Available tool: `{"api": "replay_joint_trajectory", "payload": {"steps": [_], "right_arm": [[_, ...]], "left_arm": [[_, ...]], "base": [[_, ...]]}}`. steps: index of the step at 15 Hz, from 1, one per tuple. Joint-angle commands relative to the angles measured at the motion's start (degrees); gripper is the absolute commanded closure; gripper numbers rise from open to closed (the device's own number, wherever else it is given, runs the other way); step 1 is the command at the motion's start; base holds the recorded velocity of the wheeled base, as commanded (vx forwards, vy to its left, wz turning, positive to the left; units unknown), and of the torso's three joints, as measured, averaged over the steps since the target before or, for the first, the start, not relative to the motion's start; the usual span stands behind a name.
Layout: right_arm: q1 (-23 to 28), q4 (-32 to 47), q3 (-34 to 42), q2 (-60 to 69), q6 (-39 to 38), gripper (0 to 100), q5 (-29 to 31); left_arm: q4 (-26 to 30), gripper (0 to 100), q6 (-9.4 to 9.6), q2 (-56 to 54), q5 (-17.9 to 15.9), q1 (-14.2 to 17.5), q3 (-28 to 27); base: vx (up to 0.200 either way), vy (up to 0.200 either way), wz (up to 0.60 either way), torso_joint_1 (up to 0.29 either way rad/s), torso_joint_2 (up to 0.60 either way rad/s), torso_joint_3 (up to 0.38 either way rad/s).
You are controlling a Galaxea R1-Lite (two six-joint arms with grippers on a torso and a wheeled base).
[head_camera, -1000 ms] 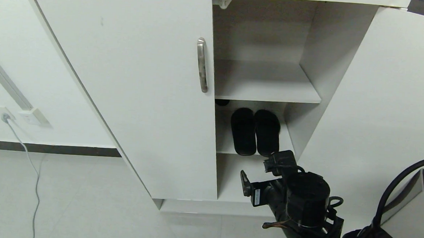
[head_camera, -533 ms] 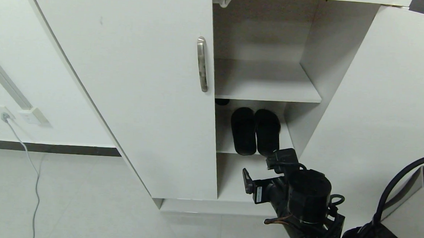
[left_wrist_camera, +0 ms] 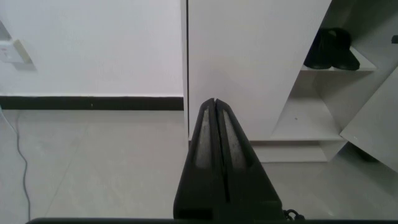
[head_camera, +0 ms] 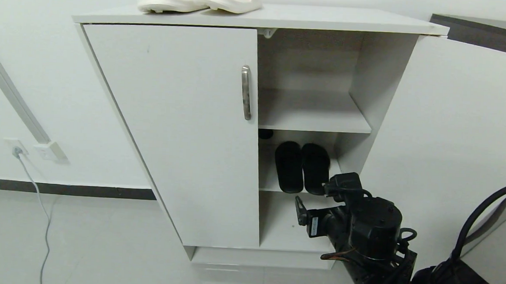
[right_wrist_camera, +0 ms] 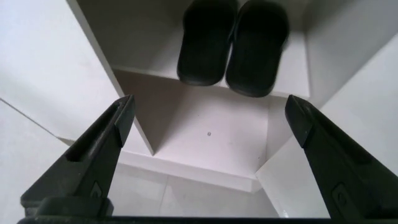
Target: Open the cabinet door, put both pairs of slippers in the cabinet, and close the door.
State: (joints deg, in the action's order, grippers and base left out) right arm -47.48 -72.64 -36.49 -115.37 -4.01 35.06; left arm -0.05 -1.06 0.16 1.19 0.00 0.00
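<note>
Our head cam has tilted up vs. a sec ago, so the cream foam slippers (head_camera: 200,0) now show on the white wooden cabinet's (head_camera: 285,17) top, at its front-left edge. The black rubber slippers (head_camera: 302,167) sit side by side on the mid shelf, w/ the right door (head_camera: 453,126) swung open. R gripper (right_wrist_camera: 209,102) hovers just in front of that shelf, fingers wide apart, empty. L gripper (left_wrist_camera: 214,106) hovers well above the floor, fingers pressed together. We judge pair 1 stowed; the cream pair comes next, then the door.

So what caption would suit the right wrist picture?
Open right gripper facing black slippers on a cabinet shelf.
</note>
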Motion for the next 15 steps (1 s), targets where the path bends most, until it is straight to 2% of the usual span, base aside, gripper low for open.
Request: {"api": "replay_joint_trajectory", "payload": {"steps": [1,5,15], "right_arm": [[0.11,-0.04,0.10,0.06,-0.03,0,0.01],[0.11,-0.04,1.24,0.32,-0.03,0,-1.66],[-1.12,-2.41,3.97,0.32,0.50,0,-3.33]], "left_arm": [[-0.04,100,0.01,0.11,0.04,0.00,0.00],[-0.04,100,0.01,0.02,0.12,0.09,0.00],[-0.04,100,0.01,0.02,0.12,0.09,0.00]], "base": [[0.000,0.000,0.00,0.002,0.00,0.193],[0.000,0.000,0.00,0.001,0.00,0.187],[0.000,0.000,0.00,0.000,0.00,0.005]]}}
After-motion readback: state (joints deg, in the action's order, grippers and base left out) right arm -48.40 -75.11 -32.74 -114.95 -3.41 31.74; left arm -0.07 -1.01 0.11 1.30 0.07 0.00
